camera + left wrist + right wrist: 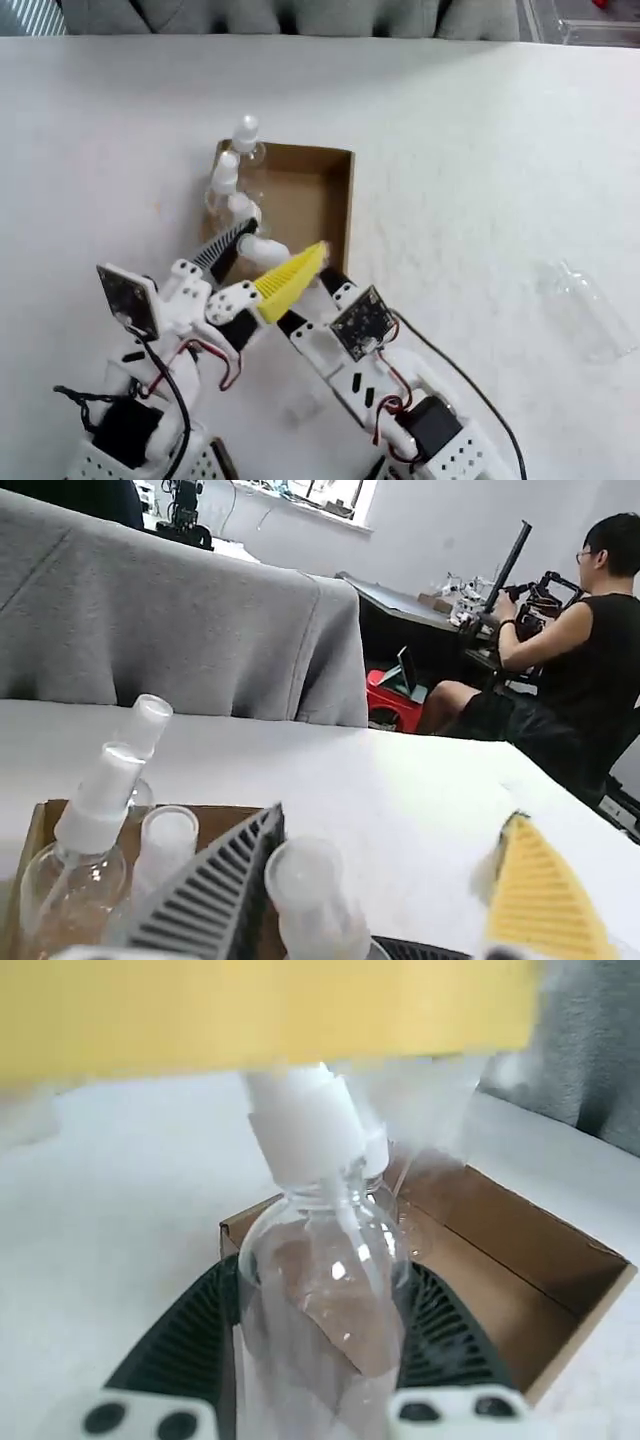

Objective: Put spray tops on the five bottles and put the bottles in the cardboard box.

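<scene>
Black ribbed fingers of the right gripper (322, 1275) are clamped on either side of a clear bottle (315, 1335), which leans just in front of the cardboard box (345, 200). The bottle's white spray top (305, 1130) sits between the fingers of the left gripper (395, 830). These stand apart, the black ridged finger (215, 900) touching the top and the yellow finger (545, 900) clear of it.

Three capped bottles (225, 178) stand in a row along one side wall of the box. Well apart from them, another clear bottle (590, 310) lies on its side on the white, finely textured table (450, 130).

Grey upholstery (200, 620) rises beyond the table's far edge. A dark desk (400, 605) and a pale wall show behind it.
</scene>
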